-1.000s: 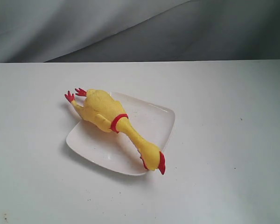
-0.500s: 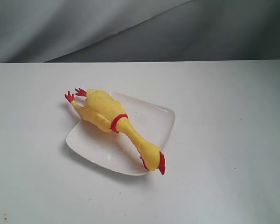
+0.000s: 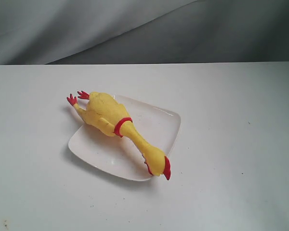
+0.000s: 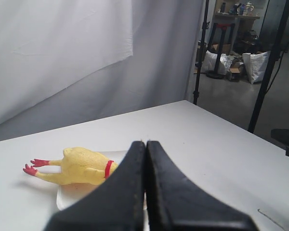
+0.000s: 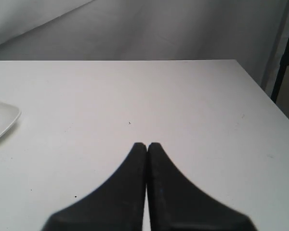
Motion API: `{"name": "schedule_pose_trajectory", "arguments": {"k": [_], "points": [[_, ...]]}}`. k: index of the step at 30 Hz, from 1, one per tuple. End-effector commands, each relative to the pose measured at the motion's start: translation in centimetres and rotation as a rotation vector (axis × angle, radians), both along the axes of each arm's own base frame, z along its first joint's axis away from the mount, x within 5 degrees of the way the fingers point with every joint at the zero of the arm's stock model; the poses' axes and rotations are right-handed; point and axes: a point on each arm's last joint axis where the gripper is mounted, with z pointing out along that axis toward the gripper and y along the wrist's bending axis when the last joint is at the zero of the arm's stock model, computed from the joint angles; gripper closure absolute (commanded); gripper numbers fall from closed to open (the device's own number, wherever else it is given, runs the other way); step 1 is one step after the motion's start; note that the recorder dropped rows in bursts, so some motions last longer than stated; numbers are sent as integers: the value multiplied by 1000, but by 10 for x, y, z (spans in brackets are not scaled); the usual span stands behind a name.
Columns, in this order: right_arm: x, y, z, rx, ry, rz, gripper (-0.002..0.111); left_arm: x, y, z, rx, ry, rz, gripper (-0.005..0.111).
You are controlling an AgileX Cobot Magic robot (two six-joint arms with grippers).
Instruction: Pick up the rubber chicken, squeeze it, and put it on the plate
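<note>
The yellow rubber chicken (image 3: 113, 124) lies diagonally across the white plate (image 3: 159, 126), its red feet past the plate's far-left rim and its red-combed head over the near rim. Neither gripper appears in the exterior view. In the left wrist view my left gripper (image 4: 145, 143) is shut with nothing in it, well apart from the chicken (image 4: 79, 166) on the plate (image 4: 67, 196), whose neck and head the fingers hide. My right gripper (image 5: 147, 144) is shut and empty above bare table, with only a corner of the plate (image 5: 2, 120) showing.
The white table (image 3: 231, 159) spreads all round the plate, with grey cloth hanging behind it. Black stand poles (image 4: 198, 53) and floor clutter lie beyond the table's edge in the left wrist view; another pole (image 5: 285, 60) stands past the edge in the right wrist view.
</note>
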Motion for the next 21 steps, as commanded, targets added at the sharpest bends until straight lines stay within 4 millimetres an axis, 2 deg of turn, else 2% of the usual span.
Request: {"name": "schedule_pose_trajectory", "arguments": {"k": [1, 5, 12, 21], "points": [[0, -1, -1, -10, 2, -7, 108, -2, 0, 1, -10, -4, -6, 107], [0, -1, -1, -10, 2, -7, 108, -2, 0, 1, -9, -4, 0, 107], [0, -1, -1, -10, 2, -7, 108, 5, -15, 2, -1, -11, 285, 107], [0, -1, -1, -10, 2, -7, 108, 5, -16, 2, 0, -11, 300, 107]]}}
